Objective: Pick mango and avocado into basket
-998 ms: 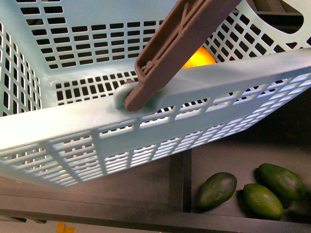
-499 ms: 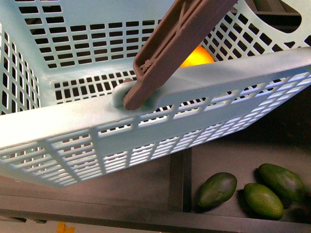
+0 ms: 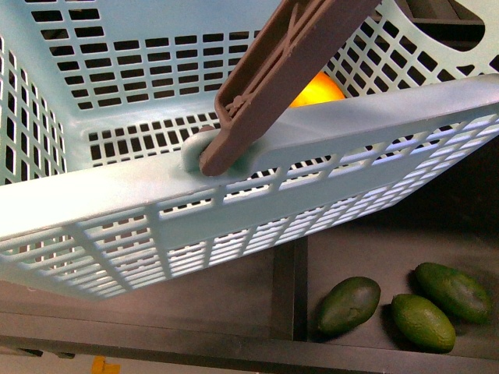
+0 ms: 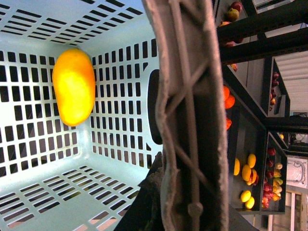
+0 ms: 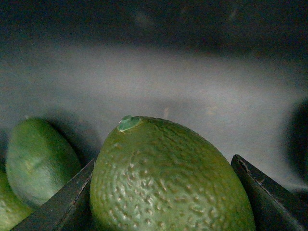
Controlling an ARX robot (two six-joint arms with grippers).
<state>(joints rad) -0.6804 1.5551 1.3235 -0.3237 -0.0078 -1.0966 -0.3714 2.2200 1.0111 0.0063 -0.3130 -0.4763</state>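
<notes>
**A:** Right gripper (image 5: 163, 161)?
**B:** Its black fingers (image 5: 62, 202) flank a pebbly green oval avocado (image 5: 168, 192). The stem end points away from the wrist. Clamped or loose, can't tell.
**A:** Left gripper (image 4: 142, 207)?
**B:** Only a dark bit shows beside the brown ribbed plastic handle (image 4: 187, 120). Can't tell the jaws.
**A:** Mango?
**B:** The smooth yellow-orange oval mango (image 4: 73, 86) lies inside the tilted light turquoise slotted plastic basket (image 3: 117, 210). Its long axis is roughly parallel to the handle.
**A:** Further off?
**B:** Dark racks of yellow and red fruit (image 4: 248, 173).
</notes>
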